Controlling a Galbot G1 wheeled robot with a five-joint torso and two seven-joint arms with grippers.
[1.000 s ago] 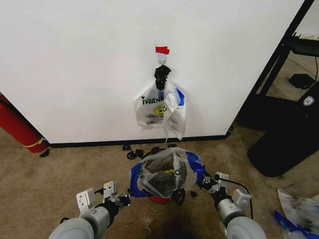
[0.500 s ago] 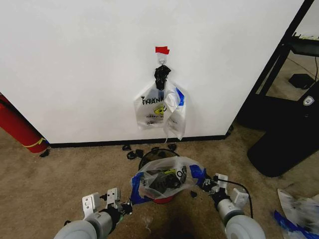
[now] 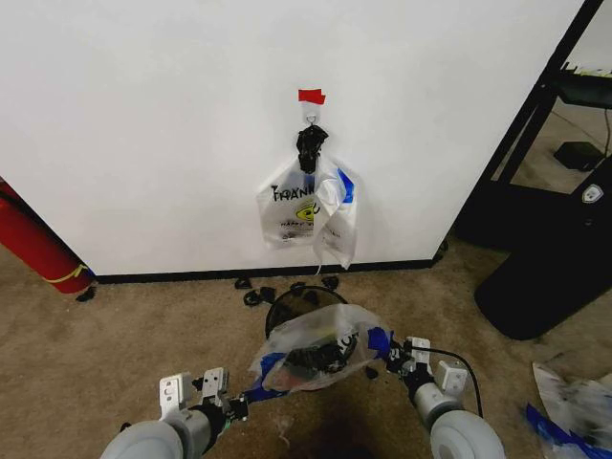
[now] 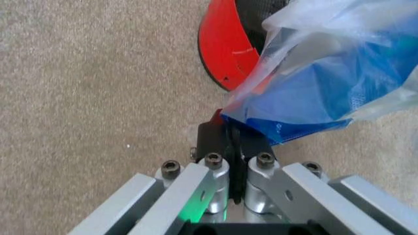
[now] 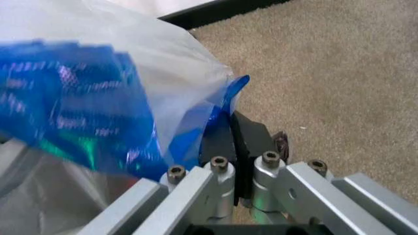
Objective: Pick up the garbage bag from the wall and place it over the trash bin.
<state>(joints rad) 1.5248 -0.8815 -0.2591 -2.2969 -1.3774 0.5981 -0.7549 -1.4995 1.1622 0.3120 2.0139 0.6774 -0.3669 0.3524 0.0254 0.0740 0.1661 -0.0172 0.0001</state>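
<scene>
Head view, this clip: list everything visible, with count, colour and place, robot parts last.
garbage bag: one, see-through with blue patches, stretched between both hands, over the near part of the bin
trash bin: one, dark, red base, on the carpet below the hook
tied bags: one bunch, white and blue, black knot, hanging on the wall
red tape: one strip, above the hook
wall: white, black baseboard
red cylinder: one, yellow band, far left by the wall
black stand: one, right side
left hand: shut on the bag's blue edge
right hand: shut on the opposite edge
</scene>
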